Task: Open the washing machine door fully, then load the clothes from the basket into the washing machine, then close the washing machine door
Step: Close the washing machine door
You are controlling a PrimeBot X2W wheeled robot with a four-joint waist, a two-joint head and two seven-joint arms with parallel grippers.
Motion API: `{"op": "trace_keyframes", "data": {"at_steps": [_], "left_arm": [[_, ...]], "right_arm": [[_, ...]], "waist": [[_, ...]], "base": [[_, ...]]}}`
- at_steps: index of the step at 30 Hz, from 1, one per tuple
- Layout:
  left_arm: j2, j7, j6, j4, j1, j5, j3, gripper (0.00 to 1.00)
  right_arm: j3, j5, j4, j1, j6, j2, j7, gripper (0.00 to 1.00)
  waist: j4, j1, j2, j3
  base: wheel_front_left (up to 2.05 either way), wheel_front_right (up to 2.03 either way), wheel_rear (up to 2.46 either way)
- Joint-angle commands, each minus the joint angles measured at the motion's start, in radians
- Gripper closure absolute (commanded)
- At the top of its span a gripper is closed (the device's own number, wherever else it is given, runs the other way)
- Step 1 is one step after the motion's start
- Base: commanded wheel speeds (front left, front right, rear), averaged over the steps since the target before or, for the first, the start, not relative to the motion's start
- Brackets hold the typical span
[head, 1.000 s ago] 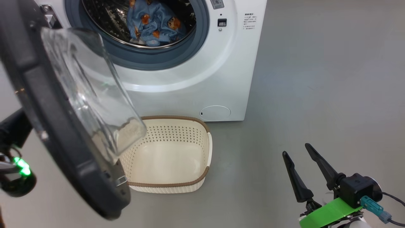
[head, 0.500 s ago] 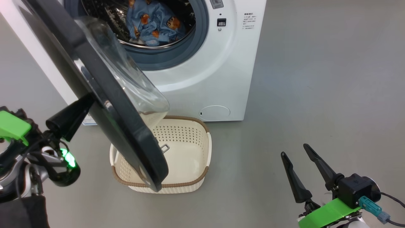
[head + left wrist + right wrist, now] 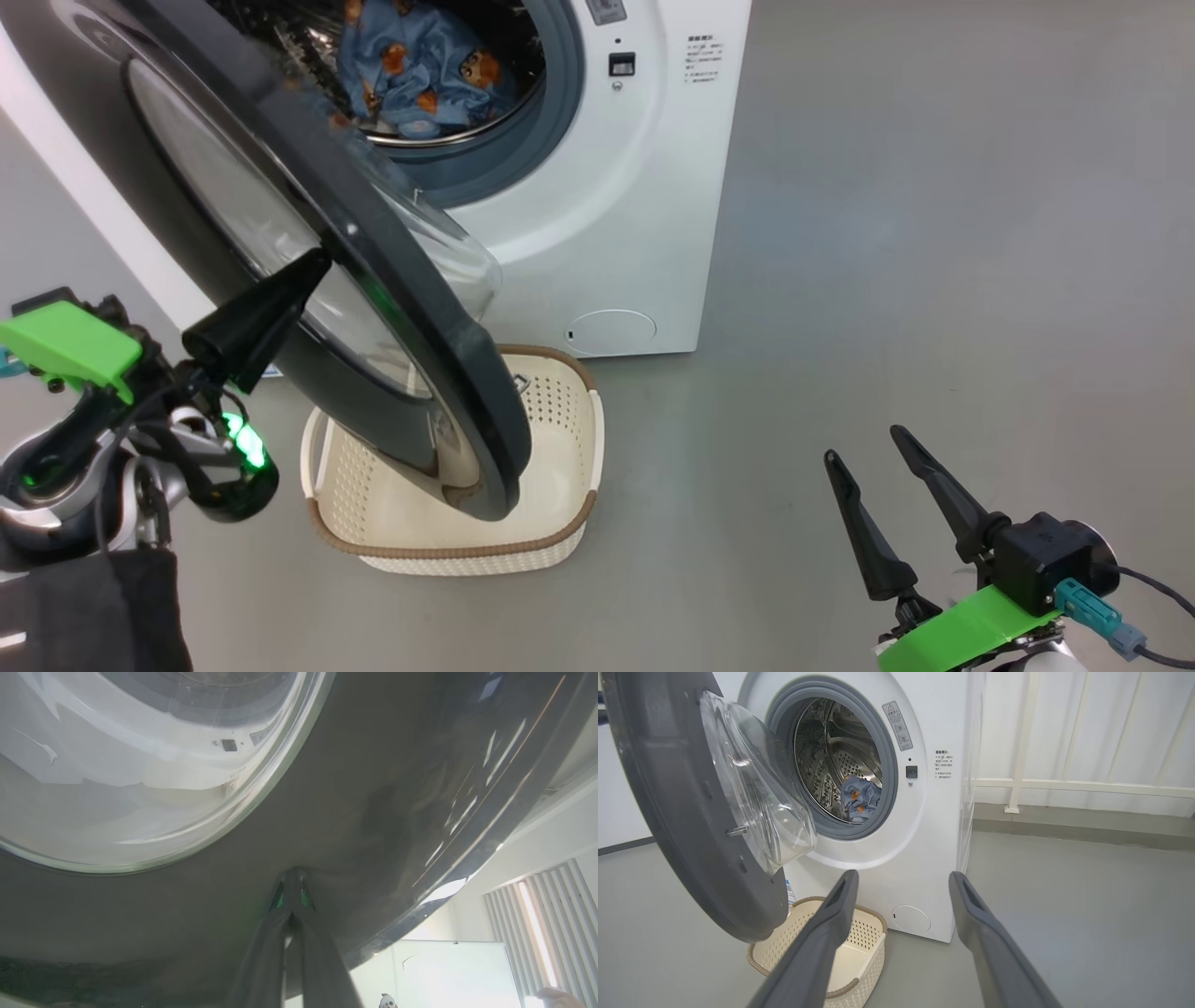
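Grey, smooth floor (image 3: 915,243) spreads across the right half of the head view, and the white washing machine (image 3: 635,187) stands at the upper left of it. Its round opening is ringed by a grey-blue seal (image 3: 889,765) around a perforated steel drum (image 3: 831,760). Low in that drum lie the clothes (image 3: 411,65), a crumpled light-blue bundle printed with orange-brown figures. The washing machine door (image 3: 439,364) stands partly open, hinged on the left. It has a wide dark glossy rim, and its clear glass bowl (image 3: 756,793) bulges toward the opening. In the head view the door's lower edge overlaps the basket (image 3: 551,420), which sits on the floor just before the machine at lower centre. The basket is cream with perforated walls and a brown woven-look rim, and its smooth bottom is only partly in sight. The left gripper (image 3: 316,264) is at the left of the frame, its two dark fingers (image 3: 268,956) pressed together with nothing between them. Their tips touch the outer face of the door's rim just below the window. The right gripper (image 3: 864,443) hangs over bare floor at the lower right, well apart from the machine. Its jaws are spread wide and hold nothing. In the right wrist view a white panelled wall (image 3: 1064,732) closes the background.
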Motion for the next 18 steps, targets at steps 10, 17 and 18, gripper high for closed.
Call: {"op": "trace_keyframes", "data": {"at_steps": [10,17,18], "left_arm": [[0.014,-0.036,-0.059,0.046,-0.08,-0.006,0.004,1.0],[0.012,-0.063,-0.09,0.096,-0.109,-0.006,0.001,1.0],[0.011,-0.066,-0.095,0.104,-0.114,-0.009,-0.001,1.0]], "right_arm": [[0.031,-0.002,-0.02,-0.034,0.002,-0.004,-0.005,0.0],[0.033,-0.003,-0.02,-0.038,0.002,-0.002,-0.005,0.0],[0.033,-0.003,-0.02,-0.038,0.002,-0.003,-0.005,0.0]], "waist": [[-0.024,0.0,0.0,0.01],[-0.031,0.0,0.0,0.014],[-0.032,0.0,0.0,0.014]], "base": [[0.0,0.0,0.0],[0.0,0.0,0.0],[0.0,0.0,0.0]]}}
